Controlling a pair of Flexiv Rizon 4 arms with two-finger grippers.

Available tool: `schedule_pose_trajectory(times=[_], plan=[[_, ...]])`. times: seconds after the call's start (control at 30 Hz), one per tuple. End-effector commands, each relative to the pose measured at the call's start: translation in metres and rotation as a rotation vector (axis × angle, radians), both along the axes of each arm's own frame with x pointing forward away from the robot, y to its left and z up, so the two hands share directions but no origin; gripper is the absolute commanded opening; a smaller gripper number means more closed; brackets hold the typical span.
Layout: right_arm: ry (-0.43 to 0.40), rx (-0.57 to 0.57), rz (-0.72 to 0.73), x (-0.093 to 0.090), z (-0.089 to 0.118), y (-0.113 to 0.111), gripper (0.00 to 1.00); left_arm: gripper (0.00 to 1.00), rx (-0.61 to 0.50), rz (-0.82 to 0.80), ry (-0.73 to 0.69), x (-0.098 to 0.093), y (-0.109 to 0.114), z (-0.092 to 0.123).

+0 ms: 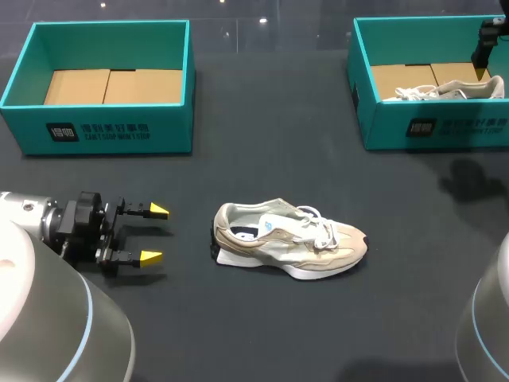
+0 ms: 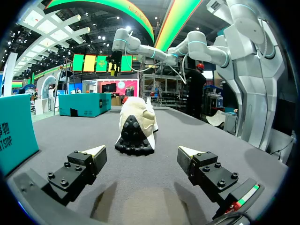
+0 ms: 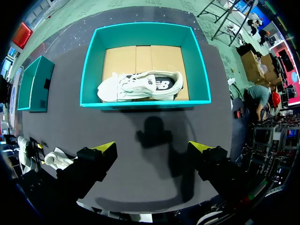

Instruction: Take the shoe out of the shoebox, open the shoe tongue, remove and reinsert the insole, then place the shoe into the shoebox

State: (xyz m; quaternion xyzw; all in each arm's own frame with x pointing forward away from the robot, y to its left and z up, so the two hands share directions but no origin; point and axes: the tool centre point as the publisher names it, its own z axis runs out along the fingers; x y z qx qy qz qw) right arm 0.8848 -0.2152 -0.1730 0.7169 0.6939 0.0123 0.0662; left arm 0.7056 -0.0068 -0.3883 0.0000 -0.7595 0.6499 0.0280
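Your shoe [image 1: 290, 239] stands upright on its sole near the middle of the dark counter [image 1: 238, 334], outside both boxes. It is a beige and cream trainer with a white sole, white laces [image 1: 322, 227] lying loose over the front and a dark patch at the heel. A pale blue and white lining shows in the opening. The toe points to your right and the heel faces your left arm [image 1: 71, 227].

The left jaws stand wide open, yellow fingertips [image 1: 159, 211] aimed at the heel but well apart from it. In the left wrist view you see mainly the heel [image 2: 135, 136] with its black studded tab, and the toe is hidden behind it. You cannot tell whether the insole is seated.

In the head view your right arm [image 1: 489, 36] is cut off by the frame edge. The right wrist view shows its jaws open wide above the counter, just short of the right shoebox [image 3: 89, 65].

That teal box [image 1: 429, 127] holds a second pale shoe [image 3: 140, 86] standing upright on brown cardboard. In the head view its front wall partly hides that shoe. The left shoebox [image 1: 103, 131], also teal, shows its cardboard floor [image 1: 111, 86].
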Motion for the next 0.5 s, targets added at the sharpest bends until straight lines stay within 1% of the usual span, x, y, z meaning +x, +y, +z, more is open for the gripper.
schedule_pose_trajectory(times=[0.03, 0.27, 0.5], plan=[[0.001, -0.001, -0.001, 0.0, 0.0, 0.001, 1.0, 1.0, 0.002, -0.003, 0.009, 0.005, -0.012, -0.004], [0.001, -0.001, -0.001, 0.0, 0.0, 0.001, 1.0, 1.0, 0.003, -0.004, 0.027, 0.009, -0.028, -0.002], [0.001, -0.001, -0.001, 0.0, 0.0, 0.001, 1.0, 1.0, 0.005, -0.006, 0.058, 0.011, -0.04, -0.007]])
